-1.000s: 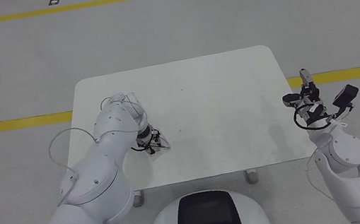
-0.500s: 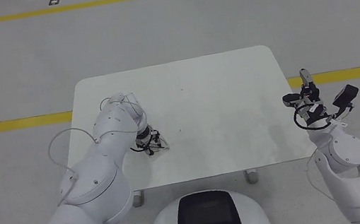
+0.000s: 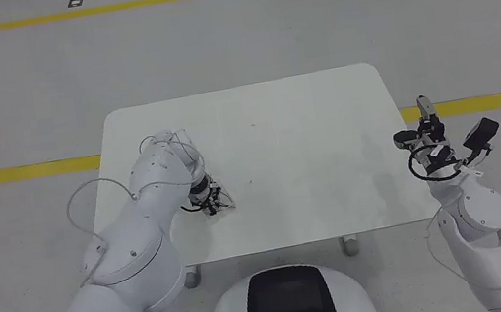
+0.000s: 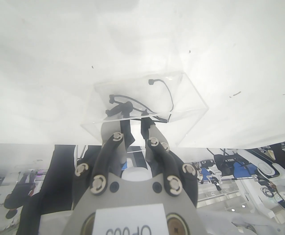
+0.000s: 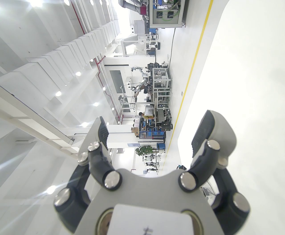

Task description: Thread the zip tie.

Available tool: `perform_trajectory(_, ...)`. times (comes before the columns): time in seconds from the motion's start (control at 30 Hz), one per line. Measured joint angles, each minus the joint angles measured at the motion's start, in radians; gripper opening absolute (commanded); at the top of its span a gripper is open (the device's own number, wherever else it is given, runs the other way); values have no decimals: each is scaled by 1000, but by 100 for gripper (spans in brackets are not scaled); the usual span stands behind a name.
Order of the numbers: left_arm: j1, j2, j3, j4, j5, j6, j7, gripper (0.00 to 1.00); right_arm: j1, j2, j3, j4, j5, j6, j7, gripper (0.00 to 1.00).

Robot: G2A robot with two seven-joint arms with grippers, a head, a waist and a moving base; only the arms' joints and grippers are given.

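Zip ties point(image 4: 152, 82) in box point(image 4: 194, 115), on table point(image 3: 307, 136) (robot's left)

The right gripper point(image 5: 154, 118) holds its two fingers wide apart. One finger is before the white bench point(image 5: 245, 66); a yellow line point(image 5: 197, 44) crosses the floor point(image 5: 184, 44) beside the bench.

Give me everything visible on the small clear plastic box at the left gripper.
The small clear plastic box is a rectangular, transparent, acrylic-looking container with thin, straight walls. It sits flat on the white table, close to the robot-side edge on the robot's left. Several thin black zip ties lie curled inside. The left gripper is poked down into it from above; whether it touches the walls is unclear.
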Motion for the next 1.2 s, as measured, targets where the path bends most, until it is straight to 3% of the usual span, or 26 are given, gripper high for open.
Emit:
perform_trajectory(0.7,-32,3,-11,0,-28,0,-31,0,0,0,0,0,0,0,0,100)
perform_trajectory(1.2,-35,7,-10,0,-28,0,-42,0,0,0,0,0,0,0,0,100)
